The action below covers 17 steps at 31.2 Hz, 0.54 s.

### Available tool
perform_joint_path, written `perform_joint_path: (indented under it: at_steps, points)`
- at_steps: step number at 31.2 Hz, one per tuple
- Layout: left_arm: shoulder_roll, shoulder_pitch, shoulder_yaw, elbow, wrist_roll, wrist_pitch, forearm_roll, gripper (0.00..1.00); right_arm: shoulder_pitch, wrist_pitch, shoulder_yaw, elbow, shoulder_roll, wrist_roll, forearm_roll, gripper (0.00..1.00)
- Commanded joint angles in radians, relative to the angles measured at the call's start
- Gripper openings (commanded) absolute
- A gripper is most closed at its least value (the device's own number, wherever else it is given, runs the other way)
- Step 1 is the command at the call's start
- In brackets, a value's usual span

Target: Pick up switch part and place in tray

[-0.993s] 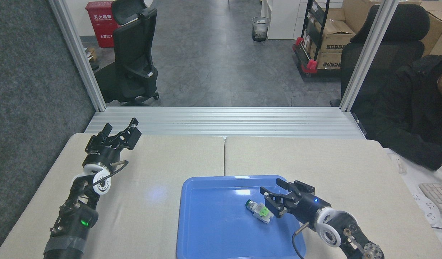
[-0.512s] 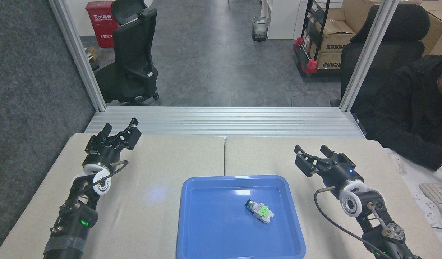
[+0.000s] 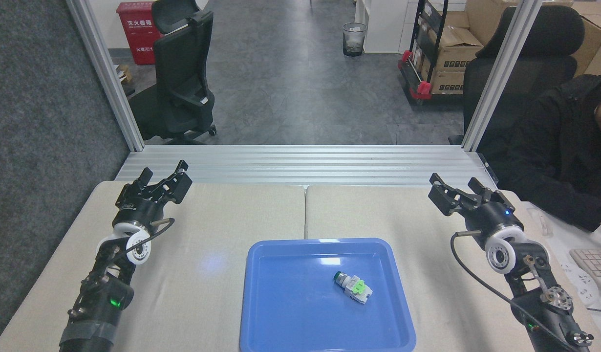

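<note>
The switch part (image 3: 353, 286) lies on its side inside the blue tray (image 3: 281, 318), right of the tray's middle, its dark cap pointing up-left and its green block to the lower right. Nothing touches it. My right gripper (image 3: 454, 189) is open and empty over the table's far right, well away from the tray. Over the table's far left corner my left gripper (image 3: 163, 177) is also open with nothing between its fingers.
The tray sits at the front centre of a beige table (image 3: 222, 230) with a seam down its middle. A person in a black jacket (image 3: 564, 146) sits at the right edge beside a keyboard (image 3: 596, 266). Aluminium rails (image 3: 305, 164) border the table's back.
My right gripper has pulled back from beside the switch part in the tray, moving up and to the right to the table's far right. The part stays in the tray. The left arm is unmoved.
</note>
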Motion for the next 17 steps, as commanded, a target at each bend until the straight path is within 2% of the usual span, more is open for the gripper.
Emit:
perform_joint_path:
  at_steps: [1, 5, 11, 17]
  points:
    - [0.000, 0.000, -0.023, 0.000, 0.000, 0.001, 0.000, 1.00, -0.017, 0.001, -0.062, 0.071, -0.041, -0.001, 0.018, 0.98]
    - [0.000, 0.000, -0.023, 0.000, 0.000, 0.001, 0.000, 1.00, -0.022, -0.001, -0.052, 0.126, -0.067, -0.027, 0.054, 0.98]
    - [0.000, 0.000, -0.023, 0.000, 0.000, 0.001, 0.000, 1.00, -0.025, -0.011, -0.022, 0.152, -0.066, -0.114, 0.127, 0.98]
    - [0.000, 0.000, -0.023, 0.000, -0.001, 0.001, 0.000, 1.00, -0.027, -0.013, -0.003, 0.152, -0.064, -0.119, 0.133, 0.98]
